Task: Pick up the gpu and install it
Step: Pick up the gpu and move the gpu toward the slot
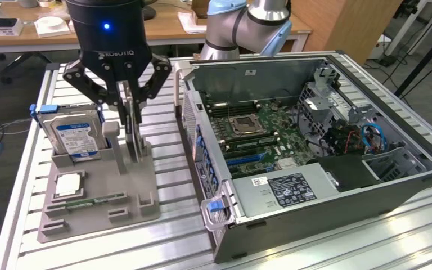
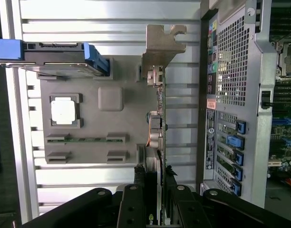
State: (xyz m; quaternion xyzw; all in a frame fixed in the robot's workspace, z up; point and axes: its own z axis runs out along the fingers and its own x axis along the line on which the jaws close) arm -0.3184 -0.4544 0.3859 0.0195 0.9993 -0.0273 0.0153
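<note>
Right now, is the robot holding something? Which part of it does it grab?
Yes. The end effector pinches the gpu by its upper edge. The card stands edge-on in the gray holder.

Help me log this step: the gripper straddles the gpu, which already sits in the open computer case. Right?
Not quite. The gripper does straddle the gpu, but the card stands upright in the grey holder beside the open computer case, not in it; the exterior view shows this.
</note>
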